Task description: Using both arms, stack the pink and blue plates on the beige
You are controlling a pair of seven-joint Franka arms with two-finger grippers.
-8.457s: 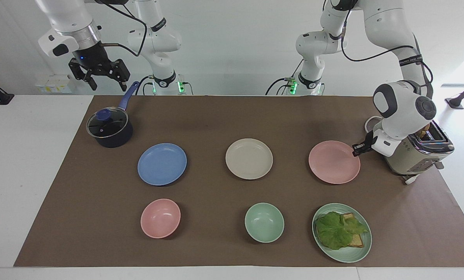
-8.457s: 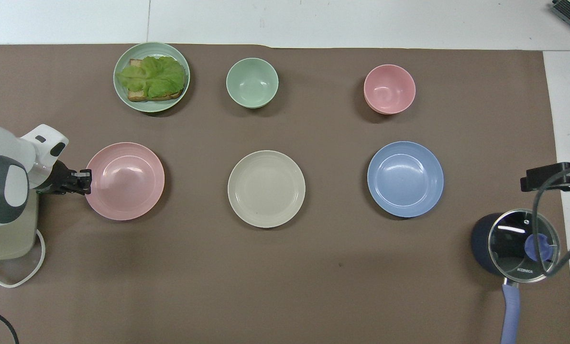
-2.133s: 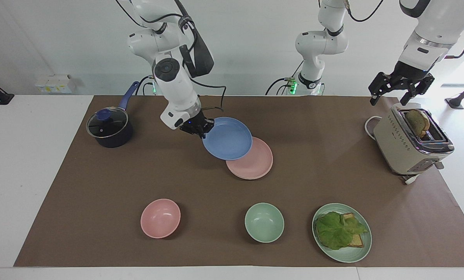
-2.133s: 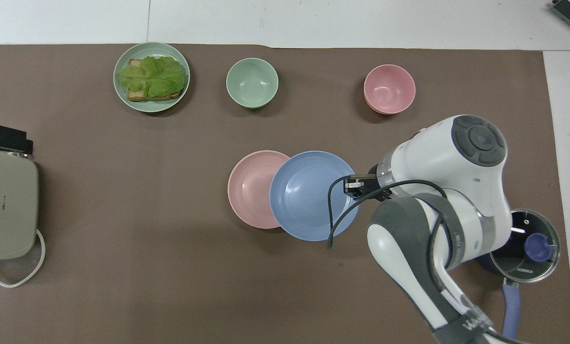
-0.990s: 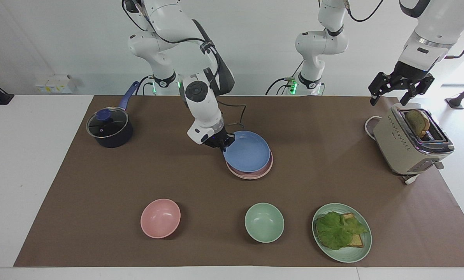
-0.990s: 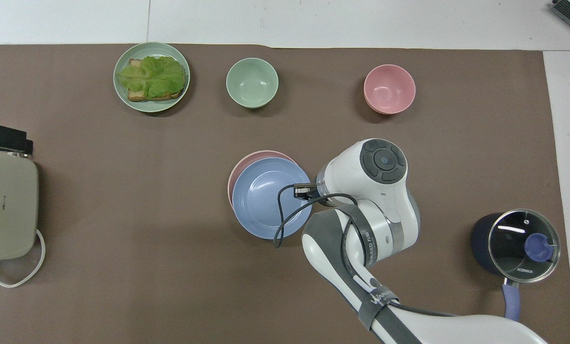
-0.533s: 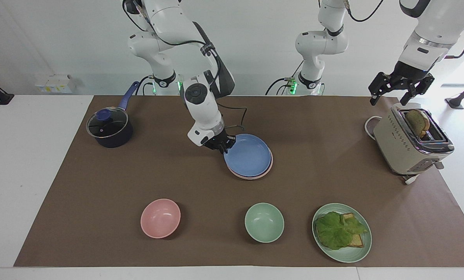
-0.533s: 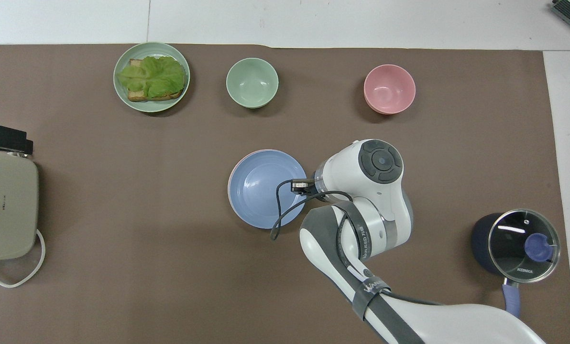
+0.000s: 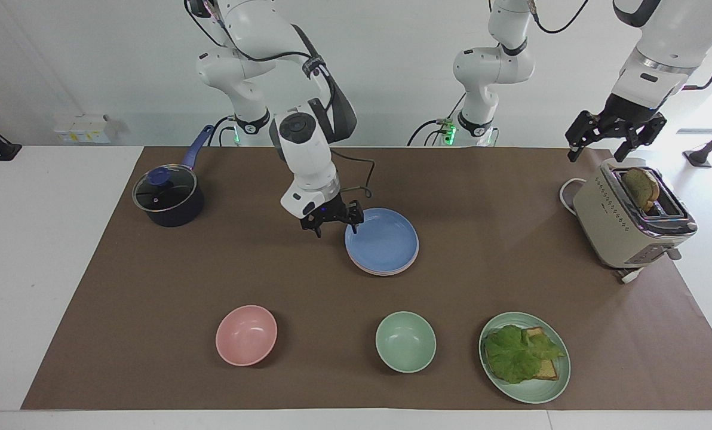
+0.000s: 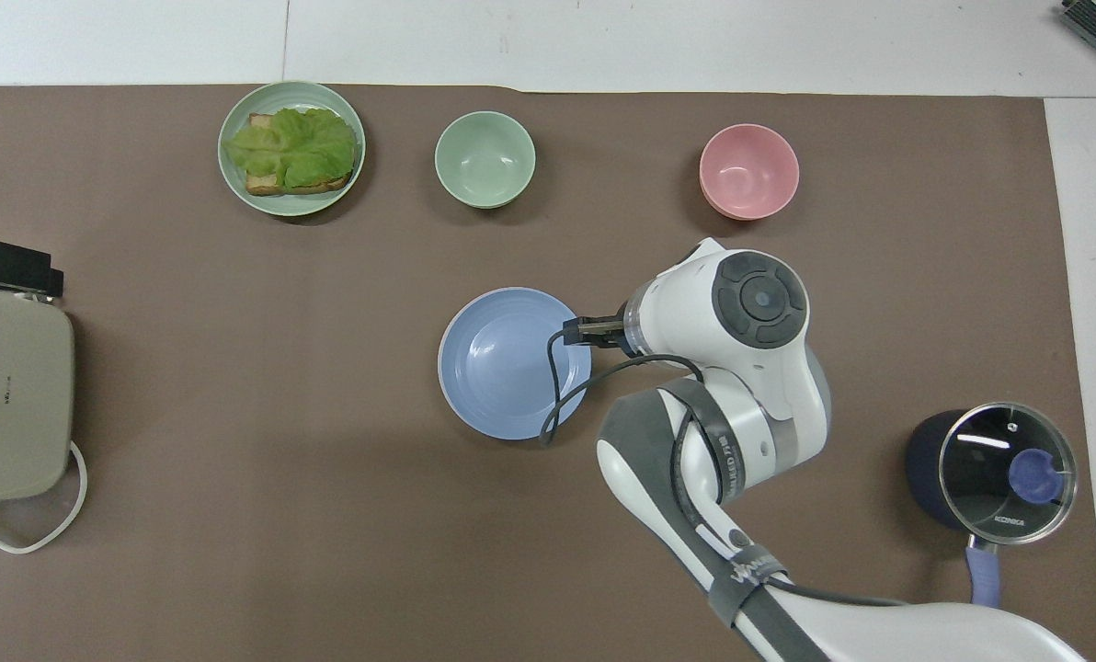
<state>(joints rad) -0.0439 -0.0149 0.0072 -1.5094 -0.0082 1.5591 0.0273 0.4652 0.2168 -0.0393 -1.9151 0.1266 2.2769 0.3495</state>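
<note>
The blue plate (image 9: 383,242) (image 10: 514,361) lies level on top of a stack in the middle of the brown mat. A thin rim of the pink plate (image 9: 386,273) shows under it. The beige plate is hidden beneath them. My right gripper (image 9: 336,226) (image 10: 589,329) hovers just off the blue plate's rim, toward the right arm's end of the table, open and holding nothing. My left gripper (image 9: 613,146) (image 10: 5,267) waits open in the air above the toaster.
A toaster (image 9: 631,224) with bread stands at the left arm's end. A lidded dark pan (image 9: 168,200) sits at the right arm's end. Farther from the robots lie a pink bowl (image 9: 246,334), a green bowl (image 9: 405,341) and a green plate (image 9: 535,391) of lettuce and bread.
My right gripper lowered the blue plate onto the pink plate, opened, and drew back a little off its rim. The left arm has risen and opened its gripper.
</note>
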